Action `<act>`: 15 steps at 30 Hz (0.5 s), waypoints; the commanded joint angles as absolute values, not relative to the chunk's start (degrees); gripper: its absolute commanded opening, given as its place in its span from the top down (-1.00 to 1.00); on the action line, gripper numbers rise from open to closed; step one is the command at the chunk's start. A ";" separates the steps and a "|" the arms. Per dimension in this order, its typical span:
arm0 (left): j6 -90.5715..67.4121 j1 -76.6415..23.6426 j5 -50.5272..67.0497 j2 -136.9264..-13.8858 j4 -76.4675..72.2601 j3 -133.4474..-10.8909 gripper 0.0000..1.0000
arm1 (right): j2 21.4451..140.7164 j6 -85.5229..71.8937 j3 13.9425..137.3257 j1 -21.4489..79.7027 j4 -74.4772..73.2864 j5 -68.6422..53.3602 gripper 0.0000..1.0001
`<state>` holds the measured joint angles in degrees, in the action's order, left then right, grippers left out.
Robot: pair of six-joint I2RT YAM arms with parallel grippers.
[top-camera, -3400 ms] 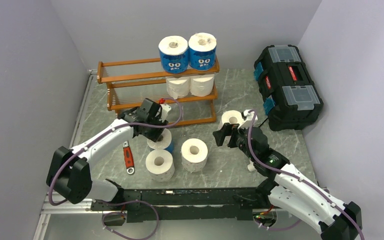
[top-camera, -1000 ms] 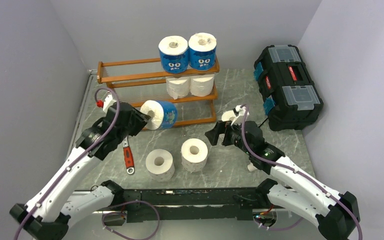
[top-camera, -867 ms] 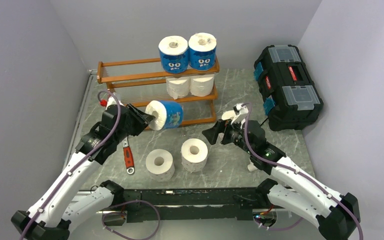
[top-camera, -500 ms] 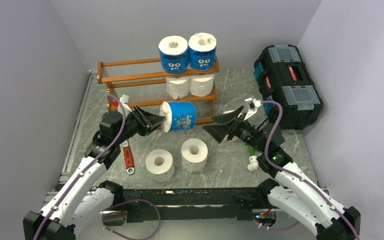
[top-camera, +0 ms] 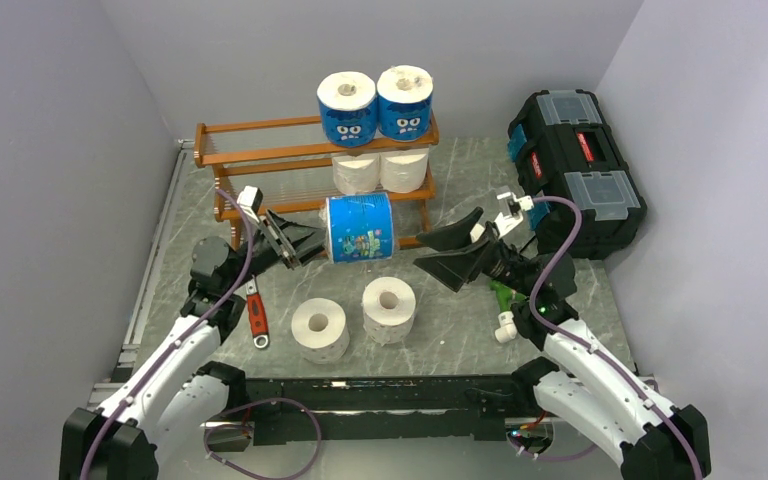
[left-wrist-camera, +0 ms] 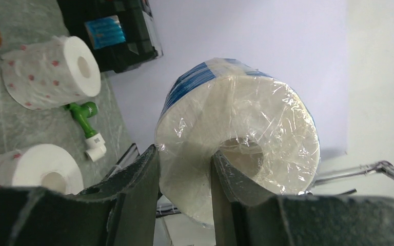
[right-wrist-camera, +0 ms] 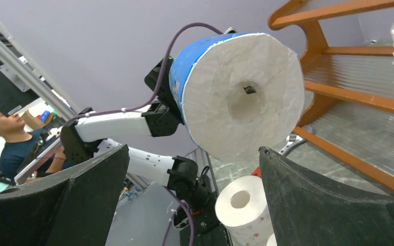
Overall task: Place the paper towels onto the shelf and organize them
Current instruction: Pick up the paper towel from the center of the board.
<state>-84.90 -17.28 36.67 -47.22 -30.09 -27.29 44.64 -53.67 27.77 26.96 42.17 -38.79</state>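
Note:
My left gripper [top-camera: 312, 241] is shut on a blue-wrapped paper towel roll [top-camera: 359, 228], held on its side in the air in front of the shelf [top-camera: 260, 154]. One finger [left-wrist-camera: 224, 177] sits in the roll's core and the other [left-wrist-camera: 141, 179] presses its outer wall [left-wrist-camera: 195, 169]. Just right of that roll, my right gripper [top-camera: 448, 256] stands open and empty, facing its flat end [right-wrist-camera: 241, 97]. The shelf carries two blue rolls [top-camera: 347, 108] on top and two white rolls [top-camera: 380, 172] on the middle tier. Two white rolls [top-camera: 320, 329] [top-camera: 389, 308] stand on the table.
A black toolbox [top-camera: 575, 170] sits at the back right. A red-handled wrench [top-camera: 257, 315] lies near the left arm. A green and white pipe fitting [top-camera: 503, 312] lies under the right arm, with another white roll [left-wrist-camera: 51, 72] beside it in the left wrist view.
The left arm has carried the blue roll up and to the right, turning it onto its side. The right gripper has risen and swung toward the roll, staying open.

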 commanded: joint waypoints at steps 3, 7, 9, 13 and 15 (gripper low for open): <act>-89.32 -17.05 45.59 -50.07 -48.41 -29.21 1.00 | 43.86 -51.26 32.62 28.16 44.70 -41.58 -0.99; -90.33 -17.11 47.98 -52.17 -53.11 -30.82 1.00 | 43.42 -45.93 34.31 31.21 40.95 -40.28 -0.99; -89.62 -17.13 48.38 -52.29 -52.78 -31.35 1.00 | 43.33 -44.14 35.15 32.61 39.91 -39.90 -0.99; -89.75 -17.14 48.68 -52.71 -53.14 -31.31 1.00 | 44.49 -42.65 36.74 33.93 38.99 -40.08 -0.99; -89.99 -17.22 48.77 -52.92 -53.58 -31.29 1.00 | 45.11 -42.25 37.31 34.39 38.65 -40.10 -0.99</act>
<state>-88.36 -17.28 47.57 -53.12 -46.17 -28.25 44.47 -45.52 34.06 33.52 38.87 -40.07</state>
